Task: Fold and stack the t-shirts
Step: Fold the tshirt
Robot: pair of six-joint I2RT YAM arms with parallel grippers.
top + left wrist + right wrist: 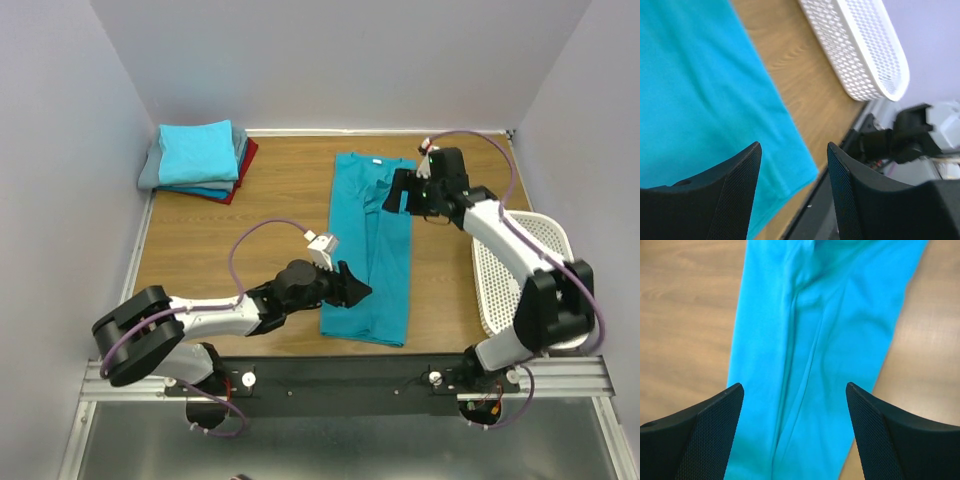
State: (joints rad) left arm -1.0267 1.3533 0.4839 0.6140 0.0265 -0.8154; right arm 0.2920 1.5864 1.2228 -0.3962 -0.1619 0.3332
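A teal-blue t-shirt [368, 250] lies flat on the table, folded lengthwise into a long strip running from the back to the near edge. It shows in the left wrist view [700, 100] and the right wrist view [825, 340]. My left gripper [358, 287] is open and empty, low over the strip's near left part. My right gripper [392, 190] is open and empty above the strip's far part, jaws spread wide across its width. A stack of folded t-shirts [198, 160], light turquoise on top with grey, blue and dark red under it, sits at the back left.
A white perforated plastic basket [520, 270] stands at the right edge of the table; it also shows in the left wrist view [860, 55]. The wooden table [250, 210] is walled at the back and both sides.
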